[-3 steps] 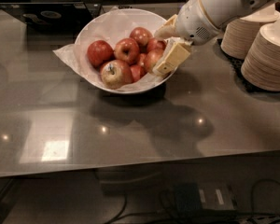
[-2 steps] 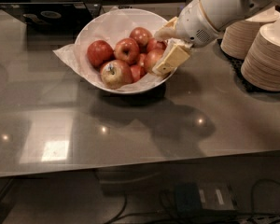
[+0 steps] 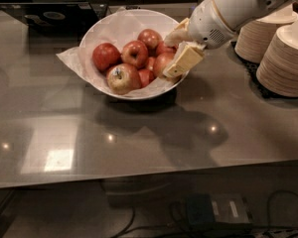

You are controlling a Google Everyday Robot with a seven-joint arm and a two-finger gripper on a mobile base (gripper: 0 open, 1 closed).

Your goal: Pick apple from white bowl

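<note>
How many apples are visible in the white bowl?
8: left apple, centre apple, back apple, yellower apple in front, small apple beside it, partly hidden apple in the middle, large apple and another apple at right, by the hand. More may lie hidden underneath.

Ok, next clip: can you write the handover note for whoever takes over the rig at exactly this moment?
Gripper: down inside the white bowl, at the side nearest the paper bowl stacks, and right at the apple. Whether it has a grip cannot be told.
Apple: in the bowl, at the edge of the pile, resting against the other apples. It is not lifted.
Done: the reach into the bowl.
Left: complete the grasp, then raise the apple clear of the rim, probably straight up so the arm stays away from the stacks.
</note>
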